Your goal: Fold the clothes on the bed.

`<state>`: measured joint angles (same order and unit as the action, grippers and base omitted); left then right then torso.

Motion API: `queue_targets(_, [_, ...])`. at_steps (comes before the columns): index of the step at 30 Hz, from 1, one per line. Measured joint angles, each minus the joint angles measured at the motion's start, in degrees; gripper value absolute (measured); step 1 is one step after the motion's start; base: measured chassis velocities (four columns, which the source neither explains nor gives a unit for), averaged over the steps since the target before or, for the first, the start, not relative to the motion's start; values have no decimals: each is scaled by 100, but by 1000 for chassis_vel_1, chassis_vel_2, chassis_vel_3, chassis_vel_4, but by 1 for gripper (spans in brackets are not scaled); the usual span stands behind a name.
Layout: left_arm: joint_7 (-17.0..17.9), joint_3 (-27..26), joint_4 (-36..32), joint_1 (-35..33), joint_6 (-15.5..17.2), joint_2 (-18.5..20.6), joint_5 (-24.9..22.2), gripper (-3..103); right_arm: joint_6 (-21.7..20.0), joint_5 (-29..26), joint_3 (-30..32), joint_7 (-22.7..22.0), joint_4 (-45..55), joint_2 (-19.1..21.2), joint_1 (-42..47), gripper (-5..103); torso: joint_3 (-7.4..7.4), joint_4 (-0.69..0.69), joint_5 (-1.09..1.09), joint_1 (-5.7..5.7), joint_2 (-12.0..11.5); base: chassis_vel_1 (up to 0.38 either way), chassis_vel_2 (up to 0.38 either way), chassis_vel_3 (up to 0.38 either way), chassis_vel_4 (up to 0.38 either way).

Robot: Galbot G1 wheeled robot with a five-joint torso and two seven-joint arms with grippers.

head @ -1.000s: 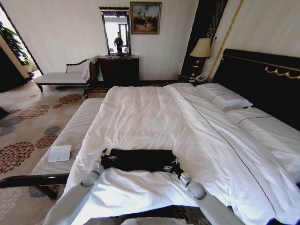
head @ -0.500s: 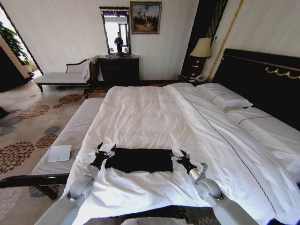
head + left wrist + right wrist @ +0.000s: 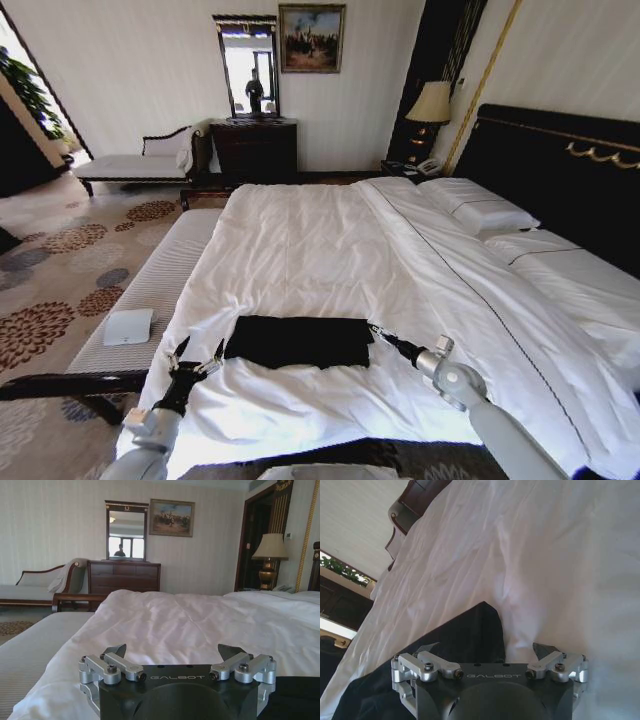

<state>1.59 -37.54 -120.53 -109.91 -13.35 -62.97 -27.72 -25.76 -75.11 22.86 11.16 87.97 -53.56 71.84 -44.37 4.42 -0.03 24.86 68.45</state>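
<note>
In the head view, the black T-shirt (image 3: 298,342) lies folded into a flat rectangle near the foot of the bed (image 3: 330,250), with the left gripper (image 3: 194,354) just off its left end and the right gripper (image 3: 383,337) at its right end, both with fingers spread and holding nothing. In the left wrist view, the left gripper (image 3: 172,651) has its fingers apart above the white duvet (image 3: 200,625). In the right wrist view, the right gripper (image 3: 485,650) hovers with fingers apart over the edge of the T-shirt (image 3: 465,635).

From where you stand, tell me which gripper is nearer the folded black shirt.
The right gripper, almost touching the black T-shirt at its right edge. The left gripper sits farther off, with white sheet showing between.
</note>
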Motion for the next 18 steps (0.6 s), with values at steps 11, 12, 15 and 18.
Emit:
queue_targets(11, [-268,-72,-616,-408,-217,-216,136,100,-108,254,-276,145,-31,-60,-186,100,0,-2,-1,0,-1,0,0,0,0])
queue_targets(12, [-268,-72,-616,-408,-217,-216,136,100,-108,254,-276,145,-31,-60,-186,100,0,-2,-1,0,-1,0,0,0,0])
queue_targets(15, [-195,-44,-859,-342,-149,-204,15,100,-106,426,-455,132,-94,-184,-318,100,-1,-2,-1,1,-1,0,0,0,0])
queue_targets(18, [-122,-22,-970,-241,-45,-180,-69,100,-93,492,-537,132,-155,-233,-378,100,0,-3,-1,1,-1,0,0,0,0])
